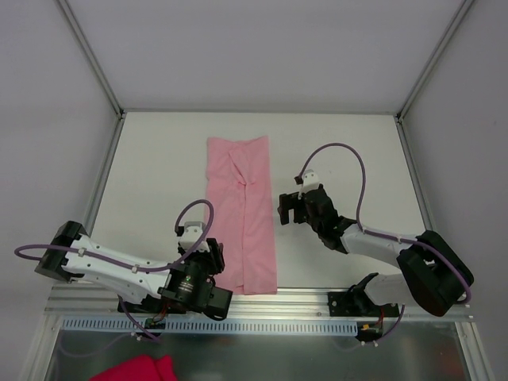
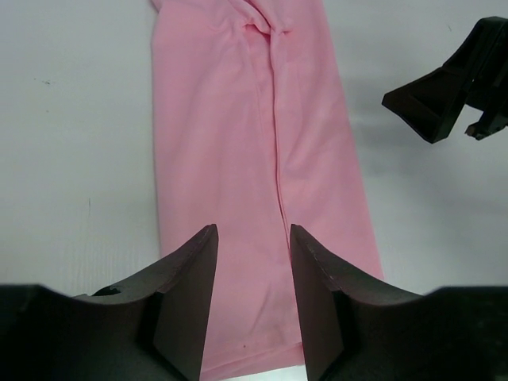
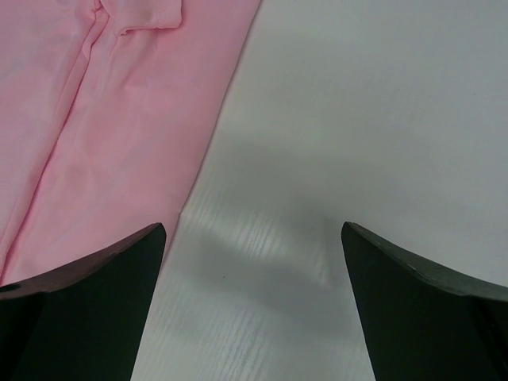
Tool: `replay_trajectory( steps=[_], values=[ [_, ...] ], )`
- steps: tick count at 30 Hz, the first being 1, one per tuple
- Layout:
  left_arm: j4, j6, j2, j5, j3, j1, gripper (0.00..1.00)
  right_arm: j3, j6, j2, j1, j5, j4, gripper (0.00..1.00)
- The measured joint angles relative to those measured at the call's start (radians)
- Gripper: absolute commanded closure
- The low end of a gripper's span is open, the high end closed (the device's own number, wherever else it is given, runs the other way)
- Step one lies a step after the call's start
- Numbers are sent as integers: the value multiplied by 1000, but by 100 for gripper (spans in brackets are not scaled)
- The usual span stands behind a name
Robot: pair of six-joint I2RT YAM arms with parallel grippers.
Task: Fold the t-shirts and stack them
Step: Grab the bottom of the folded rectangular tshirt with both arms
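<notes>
Cloth of deep magenta [image 1: 135, 369] is lying bunched at the lower left, below the near rail [image 1: 278, 300] and off the white table [image 1: 159, 175]. Above it the left arm [image 1: 111, 266] is reaching in from the near-left corner. The left gripper [image 1: 214, 255] is sitting over the near end of the pale pink t-shirt [image 1: 242, 214], above its left half and close to the hem. Its jaws are standing partly apart with a narrow gap between them. Flat pink fabric is showing through that gap in the wrist view, and nothing is being pinched. The t-shirt is lying folded lengthwise into a long narrow strip, running from the near edge of the table toward the far side, a little left of centre. A fold line is running along its length, and a small pucker is showing near the far end. To its right the right gripper [image 1: 287, 208] is hanging just beside the strip's right edge, about halfway along, over bare table. Its jaws are standing wide apart and holding nothing, and the pink edge is showing only at the left of its wrist view.
</notes>
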Motion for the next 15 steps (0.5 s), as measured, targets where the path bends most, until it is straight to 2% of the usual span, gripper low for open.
replay_trajectory(
  steps=[4,10,15],
  values=[
    [-7,10,-8,27,10,-8,61,0,0,0,0,-5,7,0],
    [-32,21,-183,23,8,-13,60,-13,1,0,7,-26,37,0],
    [-34,31,-89,5,8,-13,60,-8,-13,-6,117,65,4,0]
  ],
)
